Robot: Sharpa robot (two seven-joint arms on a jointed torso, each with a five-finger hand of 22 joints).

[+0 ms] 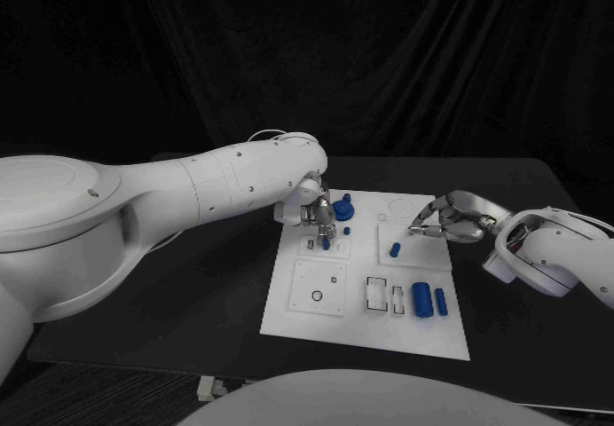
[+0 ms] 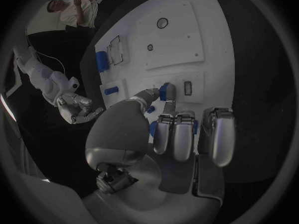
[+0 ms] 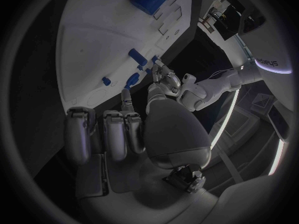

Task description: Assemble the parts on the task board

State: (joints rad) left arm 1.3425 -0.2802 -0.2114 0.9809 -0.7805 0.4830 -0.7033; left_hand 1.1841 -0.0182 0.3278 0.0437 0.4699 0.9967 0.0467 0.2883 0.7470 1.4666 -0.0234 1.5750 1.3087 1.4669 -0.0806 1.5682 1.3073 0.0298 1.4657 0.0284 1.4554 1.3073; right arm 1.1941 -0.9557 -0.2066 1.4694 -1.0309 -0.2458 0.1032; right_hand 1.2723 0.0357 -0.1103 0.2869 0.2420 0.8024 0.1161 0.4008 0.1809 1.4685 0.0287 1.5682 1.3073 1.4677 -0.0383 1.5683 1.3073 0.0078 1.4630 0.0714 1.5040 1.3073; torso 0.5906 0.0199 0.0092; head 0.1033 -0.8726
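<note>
The white task board (image 1: 365, 311) lies in the middle of the black table. My left hand (image 1: 316, 216) hovers over its far left corner and pinches a small blue peg (image 2: 164, 91) between thumb and a finger, just above a slot (image 2: 188, 87). Beside that hand stands a round blue part (image 1: 345, 209). My right hand (image 1: 442, 222) hangs over the board's far right edge, fingers curved, holding nothing. A short blue piece (image 1: 396, 249) lies just in front of it. Two blue cylinders (image 1: 421, 299) lie beside the near right recesses.
Near the board's front left is a square plate with a round hole (image 1: 318, 295); a rectangular frame (image 1: 376, 294) sits beside the cylinders. Bare black table (image 1: 192, 302) surrounds the board. My left forearm (image 1: 192, 191) spans the table's left side.
</note>
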